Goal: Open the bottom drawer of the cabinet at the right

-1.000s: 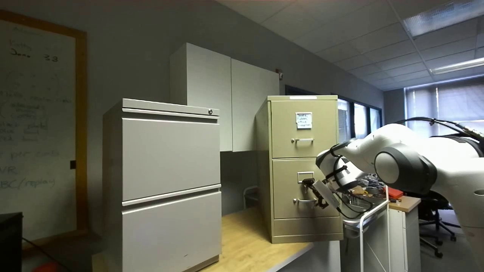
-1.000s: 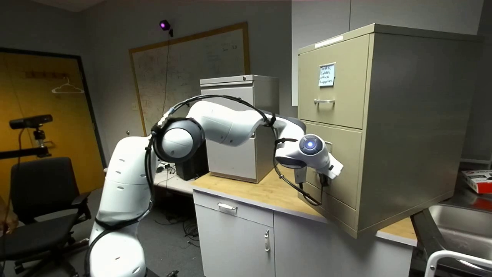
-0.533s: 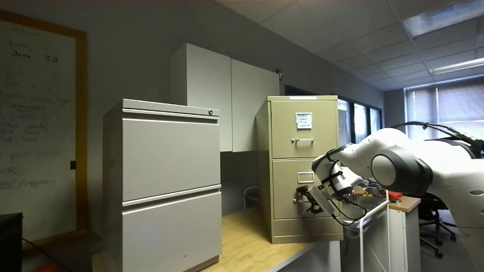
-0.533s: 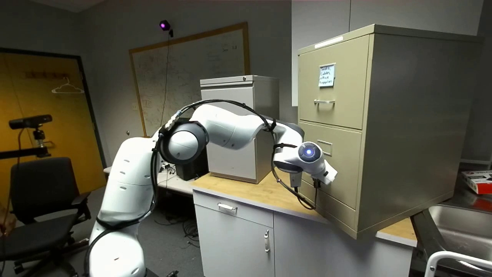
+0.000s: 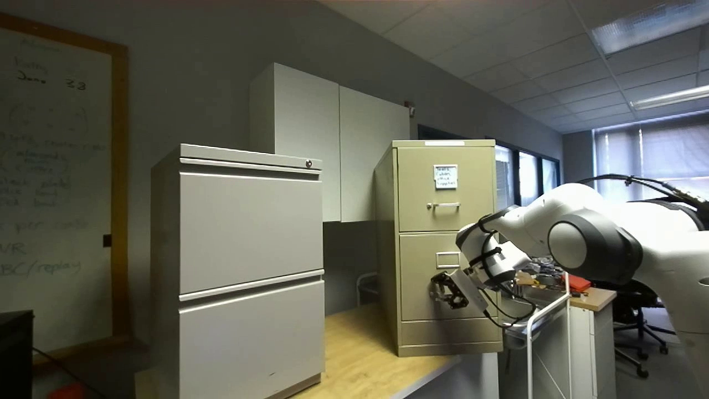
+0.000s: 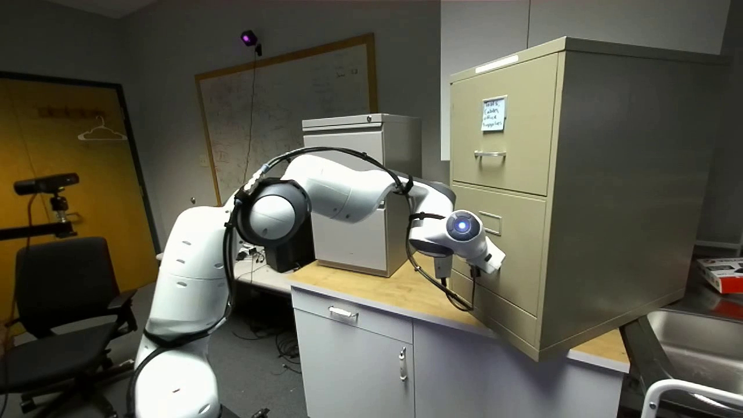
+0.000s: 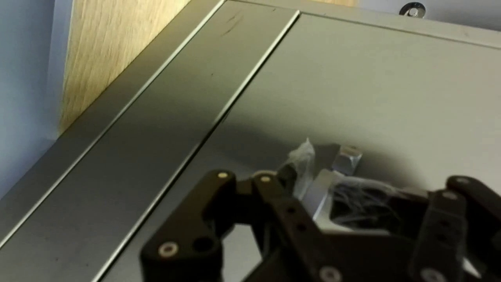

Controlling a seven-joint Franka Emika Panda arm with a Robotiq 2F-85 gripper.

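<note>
Beige-tan metal forms a tall, narrow filing cabinet (image 6: 627,197) on a wood-grain countertop (image 5: 360,343), to the right of a pale grey cabinet (image 5: 249,233) in both exterior views; the filing cabinet's bottom drawer (image 5: 416,274) is closed, below a paper-labelled top drawer (image 5: 418,191). From the white robot arm (image 6: 348,194), a gripper (image 7: 323,186) hangs tilted at the bottom drawer's front. Seen from the wrist, its fingers (image 7: 441,219) stand on either side of the metal handle (image 7: 318,190), and whether they press on it I cannot tell.
</note>
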